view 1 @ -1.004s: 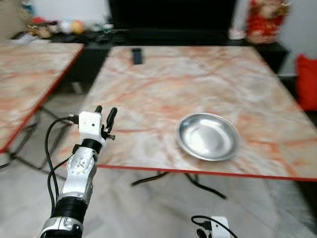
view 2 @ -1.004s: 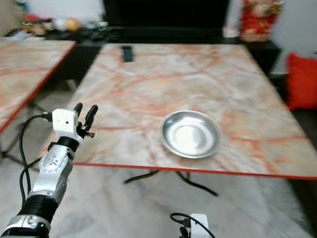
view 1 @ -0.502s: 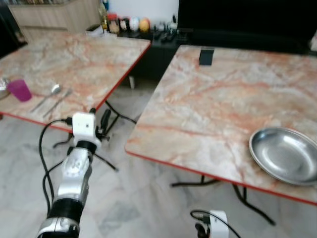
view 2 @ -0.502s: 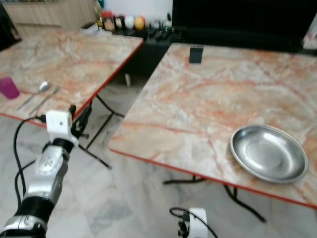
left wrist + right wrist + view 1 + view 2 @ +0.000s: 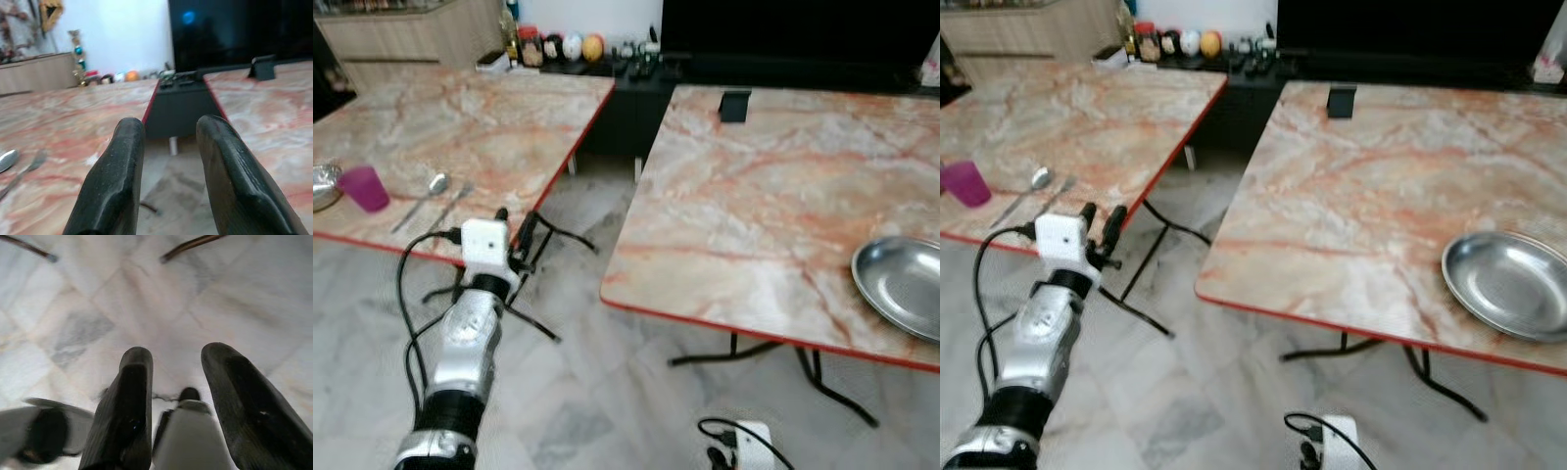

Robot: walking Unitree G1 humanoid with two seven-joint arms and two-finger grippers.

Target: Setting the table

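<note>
A small dark object (image 5: pixel 734 106) stands at the far edge of the right-hand marble table (image 5: pixel 764 225), behind it a dark low cabinet (image 5: pixel 636 78) carries jars and round ornaments (image 5: pixel 570 46) below a large black screen (image 5: pixel 793 34), over a pale marble-tiled floor (image 5: pixel 597 411)

Steel plate (image 5: pixel 904 286) cut by the frame's right edge; foil-like item (image 5: pixel 322 183) cut at left edge, unidentifiable
</note>
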